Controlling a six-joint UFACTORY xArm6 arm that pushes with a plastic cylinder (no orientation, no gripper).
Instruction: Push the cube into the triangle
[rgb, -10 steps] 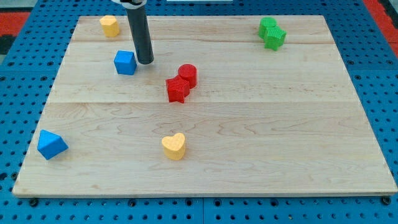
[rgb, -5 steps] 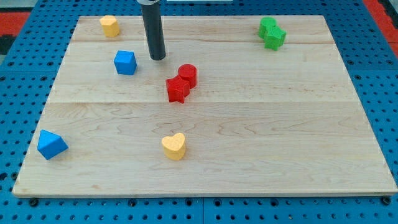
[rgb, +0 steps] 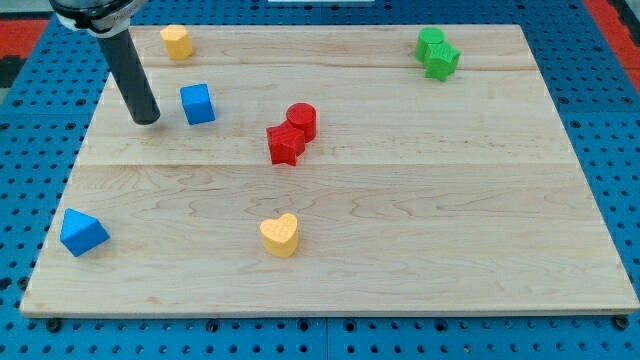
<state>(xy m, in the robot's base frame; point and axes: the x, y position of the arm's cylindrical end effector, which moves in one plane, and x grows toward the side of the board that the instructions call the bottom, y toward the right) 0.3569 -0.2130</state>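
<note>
**Blue cube waits in upper left, rod at its side**

Blue cube (rgb: 198, 104) sits on the wooden board (rgb: 400, 240) in the view's upper left, its faces slightly turned. The arm's rod, which carries no pincer and holds nothing, rests its tip (rgb: 146, 119) just left of the cube, apart from it. The blue triangle (rgb: 82, 232) lies near the board's lower-left edge, bare wood between them. A yellow block (rgb: 176, 41), red pair (rgb: 292, 134), yellow heart (rgb: 280, 235) and green pair (rgb: 437, 52) stand elsewhere.

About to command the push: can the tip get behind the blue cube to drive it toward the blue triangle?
Probably yes. My tip sits left of the blue cube, apart; nothing blocks circling to its top-right. The blue triangle lies bottom-left.
</note>
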